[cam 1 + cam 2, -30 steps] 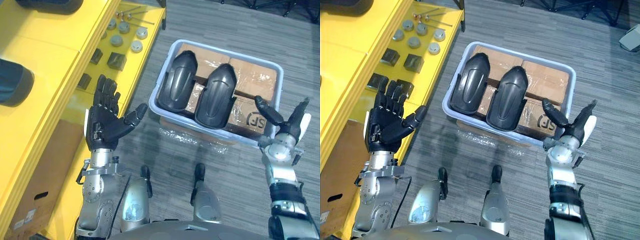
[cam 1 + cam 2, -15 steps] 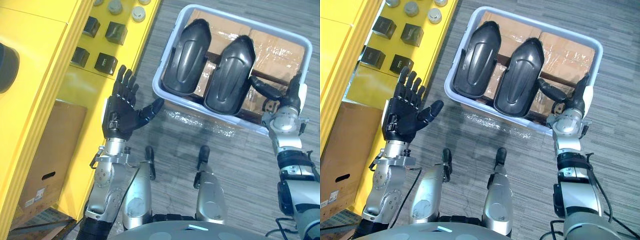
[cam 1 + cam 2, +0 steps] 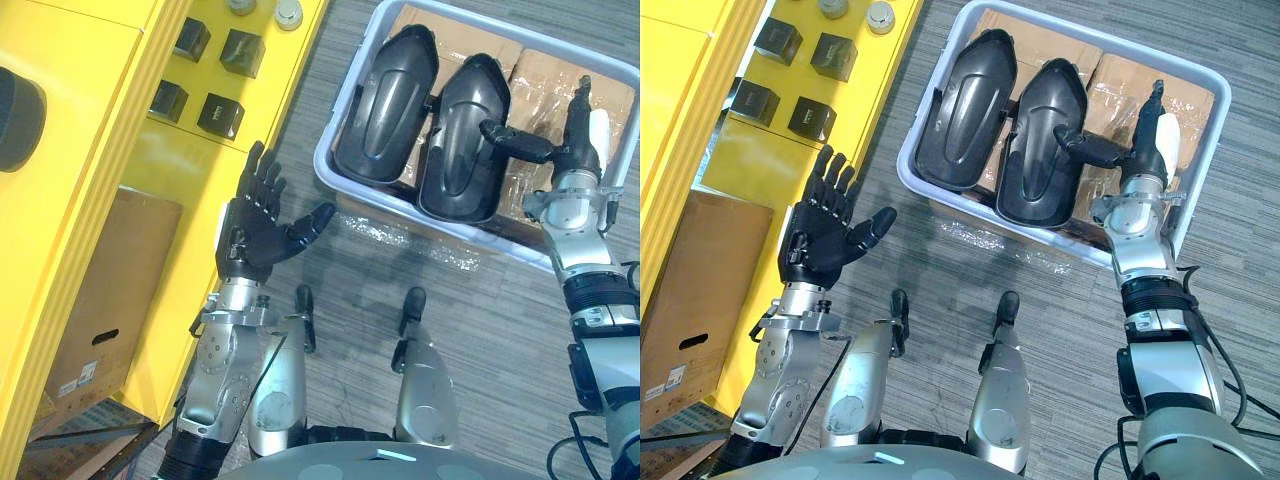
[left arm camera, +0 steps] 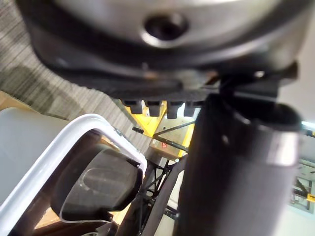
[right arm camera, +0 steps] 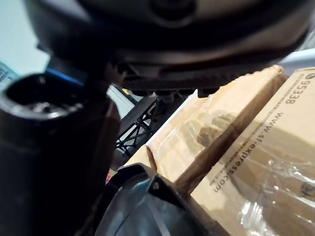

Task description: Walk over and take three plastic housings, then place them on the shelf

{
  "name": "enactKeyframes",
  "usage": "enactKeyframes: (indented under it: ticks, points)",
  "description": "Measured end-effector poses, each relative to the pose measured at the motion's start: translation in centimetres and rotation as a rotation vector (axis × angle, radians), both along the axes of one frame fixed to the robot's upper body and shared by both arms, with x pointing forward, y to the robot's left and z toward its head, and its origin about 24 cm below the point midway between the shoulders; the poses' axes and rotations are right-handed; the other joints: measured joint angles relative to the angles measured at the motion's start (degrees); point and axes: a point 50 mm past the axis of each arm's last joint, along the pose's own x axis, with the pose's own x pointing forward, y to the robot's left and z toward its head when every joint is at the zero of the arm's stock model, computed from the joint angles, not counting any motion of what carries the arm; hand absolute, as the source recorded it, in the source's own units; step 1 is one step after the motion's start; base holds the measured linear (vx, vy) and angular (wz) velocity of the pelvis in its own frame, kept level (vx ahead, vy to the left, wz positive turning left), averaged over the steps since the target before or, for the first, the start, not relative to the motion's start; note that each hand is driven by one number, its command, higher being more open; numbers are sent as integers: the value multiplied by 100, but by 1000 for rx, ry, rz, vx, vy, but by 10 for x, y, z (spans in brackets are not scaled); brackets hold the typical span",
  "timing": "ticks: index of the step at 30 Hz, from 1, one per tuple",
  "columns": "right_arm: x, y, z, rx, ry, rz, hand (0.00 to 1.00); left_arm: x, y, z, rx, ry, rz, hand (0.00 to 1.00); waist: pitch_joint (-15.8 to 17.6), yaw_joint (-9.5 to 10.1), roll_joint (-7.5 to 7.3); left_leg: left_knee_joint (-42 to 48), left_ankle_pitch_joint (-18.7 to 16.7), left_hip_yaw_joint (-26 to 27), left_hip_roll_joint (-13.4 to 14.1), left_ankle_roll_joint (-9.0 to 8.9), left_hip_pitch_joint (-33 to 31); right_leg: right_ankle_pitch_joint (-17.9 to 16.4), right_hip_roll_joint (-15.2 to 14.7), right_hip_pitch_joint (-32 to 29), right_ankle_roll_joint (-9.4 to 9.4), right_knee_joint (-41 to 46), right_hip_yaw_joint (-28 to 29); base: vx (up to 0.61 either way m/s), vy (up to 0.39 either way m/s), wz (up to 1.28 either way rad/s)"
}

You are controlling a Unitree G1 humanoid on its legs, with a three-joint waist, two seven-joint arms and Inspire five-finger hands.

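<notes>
Two black plastic housings lie side by side in a pale blue bin (image 3: pixel 345 190) on a wrapped cardboard box: the left housing (image 3: pixel 385 105) and the right housing (image 3: pixel 465 135). They rest on taped cardboard boxes (image 3: pixel 545 85) inside the bin. My right hand (image 3: pixel 570 150) is open over the bin's right part, its thumb reaching onto the right housing, fingers straight above the boxes. My left hand (image 3: pixel 255 230) is open, fingers spread, between the yellow shelf (image 3: pixel 80 160) and the bin, holding nothing. The bin rim (image 4: pixel 74 132) and a housing (image 4: pixel 96 189) show in the left wrist view.
The yellow shelf runs along the left, with black cubes (image 3: pixel 220 115) and grey round parts (image 3: pixel 290 12) on its lower deck. A dark object (image 3: pixel 20 115) sits on the upper level. A cardboard box (image 3: pixel 100 310) stands under the shelf. Grey carpet lies around the bin.
The camera has shifted and the bin now sits closer. My right hand moved forward over the bin, thumb onto the right housing. The left hand stays open beside the shelf.
</notes>
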Motion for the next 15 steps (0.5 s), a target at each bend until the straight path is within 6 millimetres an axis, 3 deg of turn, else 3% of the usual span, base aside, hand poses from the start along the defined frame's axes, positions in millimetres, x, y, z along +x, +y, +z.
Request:
enactKeyframes:
  ticks: [10, 11, 15]
  points:
    - [2, 1, -14, -35, 144, -20, 100, 0, -2, -1, -9, 13, 10, 100, 50, 97, 102, -83, 85, 3, 0, -17, 21, -3, -3, -32, -12, 38, -13, -3, 1, 0]
    - [2, 2, -16, -45, 166, -23, 0, 0, -2, -2, -12, 18, 15, 100, 52, 99, 109, -107, 100, 4, -1, -19, 23, -1, -3, -38, -14, 37, -14, 0, 0, 0]
    - [8, 3, -12, -84, 200, -52, 0, 4, -10, -4, -10, 32, -10, 100, 51, 110, 111, -223, 186, -1, -17, -21, 42, 10, -10, -59, -29, 37, -21, 1, 2, 2]
